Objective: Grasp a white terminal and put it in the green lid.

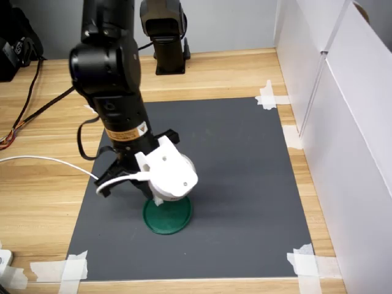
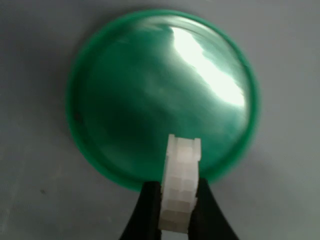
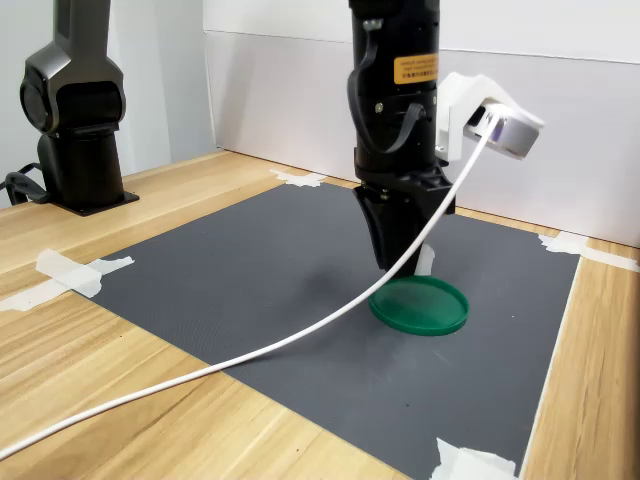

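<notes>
Gripper (image 2: 176,210) pinching white terminal (image 2: 181,182), above green lid (image 2: 150,95)

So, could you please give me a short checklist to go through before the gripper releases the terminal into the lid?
1. Grip: the gripper is shut on the white terminal, one finger on each side. Ok.
2. Position: in the wrist view the terminal reaches past the near rim of the green lid, over its inside. Ok.
3. Lid empty: its inside shows only glare. Ok.
4. Lid flat on the grey mat: it lies level in the second exterior view. Ok.
5. Height above the lid: the fingers end just above it, but the gap is unclear. Cannot tell.
6. White cable off the lid: it hangs beside it. Ok.
</notes>
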Controlling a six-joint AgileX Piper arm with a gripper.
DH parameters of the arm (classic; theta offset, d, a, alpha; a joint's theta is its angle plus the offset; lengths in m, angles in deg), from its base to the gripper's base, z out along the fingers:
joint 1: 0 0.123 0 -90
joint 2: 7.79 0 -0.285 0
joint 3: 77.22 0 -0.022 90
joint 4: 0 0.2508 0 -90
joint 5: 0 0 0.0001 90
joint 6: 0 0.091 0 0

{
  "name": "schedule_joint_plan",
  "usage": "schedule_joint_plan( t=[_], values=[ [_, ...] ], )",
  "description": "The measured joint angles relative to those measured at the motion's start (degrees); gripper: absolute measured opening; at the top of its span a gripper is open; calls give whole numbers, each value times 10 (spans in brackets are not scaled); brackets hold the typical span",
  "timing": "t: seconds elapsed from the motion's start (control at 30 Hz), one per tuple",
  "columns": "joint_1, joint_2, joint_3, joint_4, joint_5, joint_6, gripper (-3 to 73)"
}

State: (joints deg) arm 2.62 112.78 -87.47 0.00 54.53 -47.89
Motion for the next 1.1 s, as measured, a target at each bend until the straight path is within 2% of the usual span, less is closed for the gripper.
schedule_joint_plan(
  t=[0.23,0.37,0.43,0.63,0.77,0.97,1.1],
  values=[
    [6,4,0,0,-2,15,92],
    [6,7,0,0,-6,15,141],
    [6,9,0,0,-6,15,198],
    [6,10,0,0,-15,15,447],
    [6,-1,0,11,-35,16,533],
    [5,-76,10,35,-99,17,537],
    [5,-137,44,57,-144,17,466]
  ],
)
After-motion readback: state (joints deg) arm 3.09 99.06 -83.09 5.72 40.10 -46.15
